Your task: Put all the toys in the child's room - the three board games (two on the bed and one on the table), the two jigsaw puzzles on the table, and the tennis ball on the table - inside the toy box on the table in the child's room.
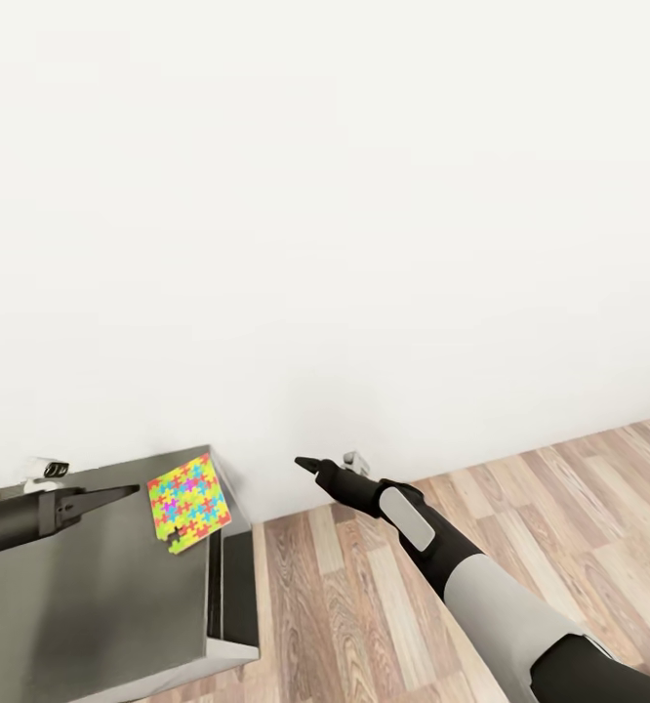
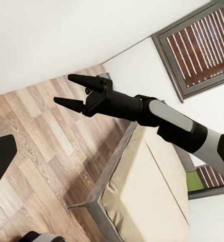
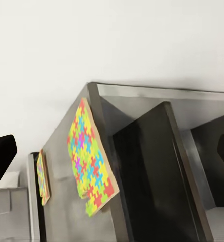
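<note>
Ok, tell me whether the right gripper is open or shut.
Open. In the left wrist view the right gripper shows its two dark fingers spread apart with nothing between them, above the wood floor.

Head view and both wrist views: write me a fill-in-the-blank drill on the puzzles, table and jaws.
1. The puzzle lies near the table's ____ corner, by the wall.
2. The right gripper's jaws are ____, holding nothing.
3. In the right wrist view, ____ puzzles lie on the table.
4. The floor is made of ____ planks.

Missing words: far right; open; two; wood
</note>
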